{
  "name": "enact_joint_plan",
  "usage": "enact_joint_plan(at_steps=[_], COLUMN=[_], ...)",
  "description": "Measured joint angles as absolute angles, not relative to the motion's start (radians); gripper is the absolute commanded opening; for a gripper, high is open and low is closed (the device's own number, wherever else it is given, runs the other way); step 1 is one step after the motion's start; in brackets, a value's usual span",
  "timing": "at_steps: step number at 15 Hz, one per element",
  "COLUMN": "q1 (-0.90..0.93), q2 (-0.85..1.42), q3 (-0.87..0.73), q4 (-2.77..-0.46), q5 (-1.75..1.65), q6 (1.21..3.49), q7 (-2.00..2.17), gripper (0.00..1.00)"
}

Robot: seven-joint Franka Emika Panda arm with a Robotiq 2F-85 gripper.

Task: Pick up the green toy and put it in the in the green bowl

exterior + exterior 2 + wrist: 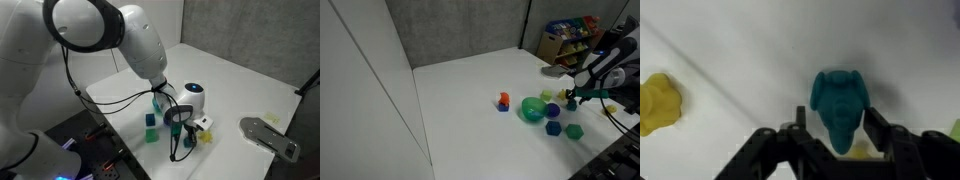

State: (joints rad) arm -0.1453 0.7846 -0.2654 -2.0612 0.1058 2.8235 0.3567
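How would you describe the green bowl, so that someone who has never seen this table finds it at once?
On the white table, look near the gripper. The green bowl sits there, between an orange-and-blue piece and the blue cube. It is the only round, open thing, and it is wider than any block beside it.

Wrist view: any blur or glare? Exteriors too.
Wrist view: soft throughout, green toy legible, yellow toy at the edge blurrier, no glare. In an exterior view the white arm nearly blows out; in an exterior view the green bowl is tiny but distinct.
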Motion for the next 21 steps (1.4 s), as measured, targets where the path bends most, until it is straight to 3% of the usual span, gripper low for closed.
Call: enact_joint_plan(at_steps=[3, 7, 21], q1=[-0.139, -0.125, 0.067], q2=[0.784, 0.755, 0.459], q3=[-0.266, -0.266, -0.196], q4=[-2.061, -2.063, -2.149], q5=[0.106, 0.108, 0.106], q6=[2.844, 2.841, 2.681], q7=[0.357, 0.357, 0.375], gripper=[0.11, 0.02, 0.04])
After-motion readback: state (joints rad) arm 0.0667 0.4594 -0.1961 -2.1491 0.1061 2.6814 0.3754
